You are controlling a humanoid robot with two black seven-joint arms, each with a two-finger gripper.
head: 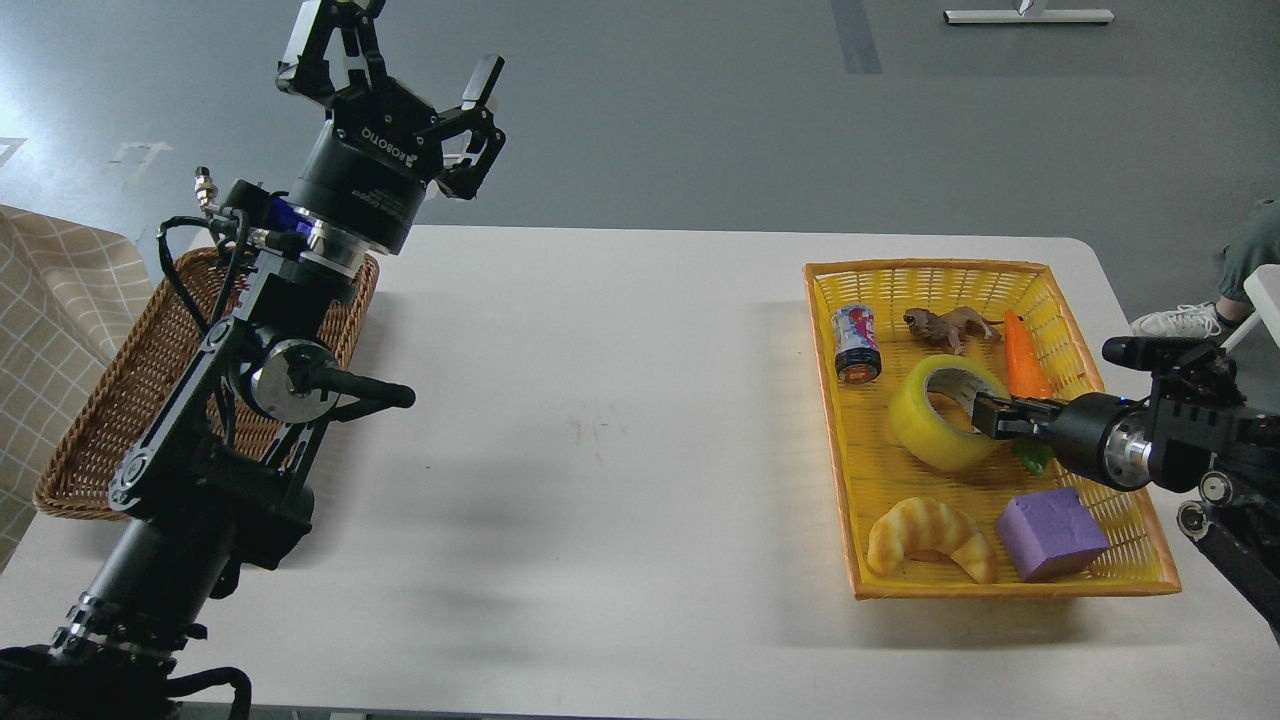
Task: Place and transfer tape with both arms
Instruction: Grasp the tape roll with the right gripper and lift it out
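Tape (pixel 942 412) near yellow basket's (pixel 1010 268) middle

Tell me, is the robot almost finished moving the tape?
Not yet, it looks just started. The tape sits in the yellow basket, nothing moved out. In hand: the right gripper reaches its rim; whether the fingers hold it is unclear. The left gripper waits open, raised. Left: lifting, handing over, perhaps to the brown basket.
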